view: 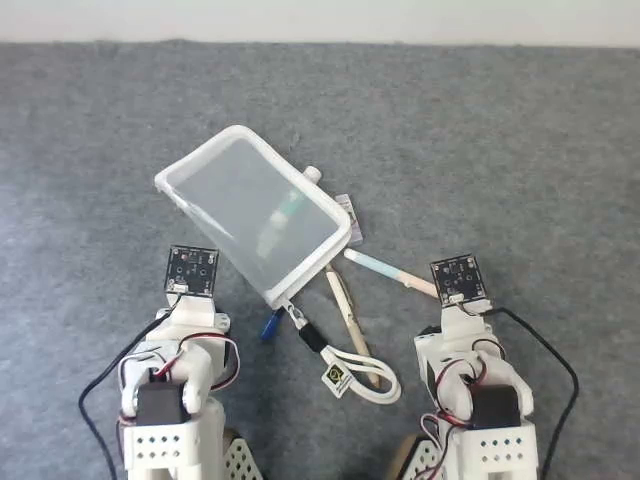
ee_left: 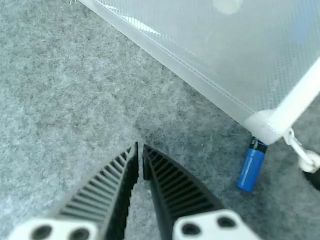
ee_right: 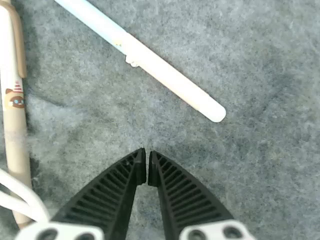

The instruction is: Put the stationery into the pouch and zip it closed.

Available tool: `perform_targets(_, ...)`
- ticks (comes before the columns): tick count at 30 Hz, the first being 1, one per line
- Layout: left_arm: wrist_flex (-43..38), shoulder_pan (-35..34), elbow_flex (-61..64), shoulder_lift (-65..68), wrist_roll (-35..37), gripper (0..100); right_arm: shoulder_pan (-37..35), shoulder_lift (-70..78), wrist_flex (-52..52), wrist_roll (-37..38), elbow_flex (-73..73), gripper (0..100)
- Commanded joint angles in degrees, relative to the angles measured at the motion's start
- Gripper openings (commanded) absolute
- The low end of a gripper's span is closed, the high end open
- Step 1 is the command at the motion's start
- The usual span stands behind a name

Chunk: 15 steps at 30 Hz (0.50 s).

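The pouch [view: 250, 215] lies left of centre on the desk [view: 520, 150]. The pale pen [ee_right: 145, 62] lies just far of the right tool [ee_right: 148, 167], slanting far-left to near-right. That tool and the left tool [ee_left: 140, 161] are pinched together, empty.

- Pouch [view: 250, 215]: the translucent wall blurs what is inside. A pale stick with a teal band [view: 287, 212] reads through it; its kind cannot be told.
- White cap [view: 312, 175] pokes past the far rim, body hidden.
- Blue barrel [ee_left: 251, 165]: upper end tucked under the pouch's corner. In the left wrist view the pouch runs off two edges of the picture.
- Right wrist view: white pen [ee_right: 150, 67] is cut by the frame edge. Tan pen [ee_right: 12, 115] is clipped along its side, one end crossed by a white strap [ee_right: 17, 192], also clipped.
- Small tag [view: 350, 215]: markings too small to make out.
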Motion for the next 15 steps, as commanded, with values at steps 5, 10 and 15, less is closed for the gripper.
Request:
perform_targets(5,0.2,0.1,-0.7,-1.2,-0.1,1,0.3,-0.7,0.7,0.3,1.2,0.7)
perform_targets(10,-0.8,0.0,-1.2,-1.2,-0.4,1,0.2,-0.7,0.7,0.3,1.2,0.7)
perform_targets(15,-4.3,-0.4,-1.3,-1.2,-0.4,1,0.2,-0.7,0.7,0.3,1.2,0.7)
